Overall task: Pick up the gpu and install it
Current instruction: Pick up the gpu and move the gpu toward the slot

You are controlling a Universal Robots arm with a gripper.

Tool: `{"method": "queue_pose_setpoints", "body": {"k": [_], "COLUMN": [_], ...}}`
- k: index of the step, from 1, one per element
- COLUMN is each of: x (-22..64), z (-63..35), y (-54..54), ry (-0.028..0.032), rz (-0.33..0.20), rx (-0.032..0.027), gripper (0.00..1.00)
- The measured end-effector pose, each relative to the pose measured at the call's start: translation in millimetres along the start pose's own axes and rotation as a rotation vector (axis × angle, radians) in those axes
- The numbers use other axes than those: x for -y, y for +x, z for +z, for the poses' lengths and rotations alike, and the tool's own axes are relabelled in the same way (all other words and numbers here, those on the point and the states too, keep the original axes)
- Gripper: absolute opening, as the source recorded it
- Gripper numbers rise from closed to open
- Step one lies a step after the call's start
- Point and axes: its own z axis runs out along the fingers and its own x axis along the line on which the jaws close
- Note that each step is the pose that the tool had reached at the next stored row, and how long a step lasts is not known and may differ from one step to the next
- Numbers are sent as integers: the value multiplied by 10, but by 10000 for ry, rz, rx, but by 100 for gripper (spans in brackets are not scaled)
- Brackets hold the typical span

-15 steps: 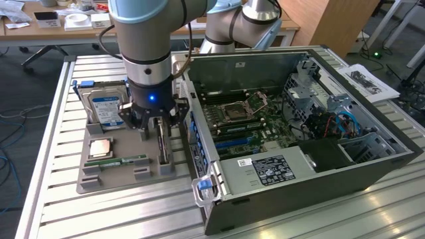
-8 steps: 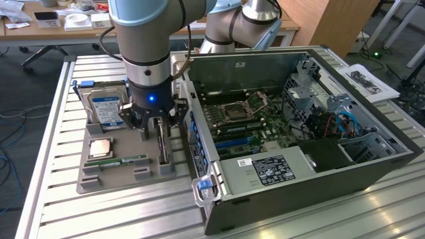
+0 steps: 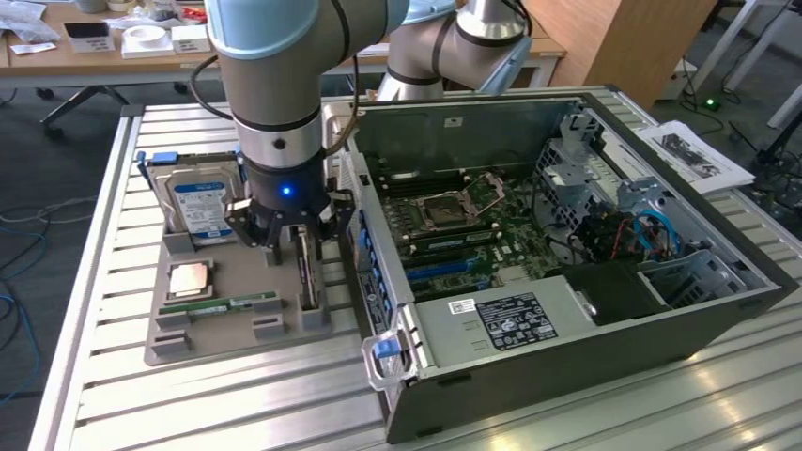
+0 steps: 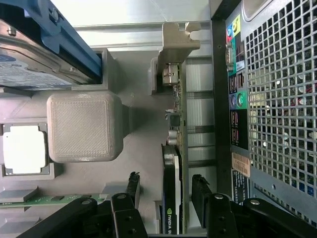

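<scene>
The gpu (image 3: 308, 274) stands on edge in a slot of the grey holder tray (image 3: 213, 340), right beside the open computer case (image 3: 564, 235). My gripper (image 3: 291, 235) hangs straight over it, with its fingers down on either side of the card. In the wrist view the gpu (image 4: 172, 198) shows edge-on, with its silvery bracket (image 4: 176, 47) at the far end. My gripper (image 4: 166, 191) is open: one finger (image 4: 132, 187) and the other finger (image 4: 200, 191) flank the card, with a gap on each side.
On the tray lie a hard drive (image 3: 201, 202) in a blue frame, a square CPU (image 3: 188, 279) and a green memory stick (image 3: 223, 306). The case's rear panel (image 4: 267, 99) stands close beside the gpu. A grey tray block (image 4: 84, 126) rises on the card's other side.
</scene>
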Motion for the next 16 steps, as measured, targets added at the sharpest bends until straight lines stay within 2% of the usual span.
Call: {"method": "queue_pose_setpoints", "body": {"k": [16], "x": [-1], "z": [31], "y": [-25], "ry": [-1], "rz": [1], "rx": [1], "gripper": [55]}}
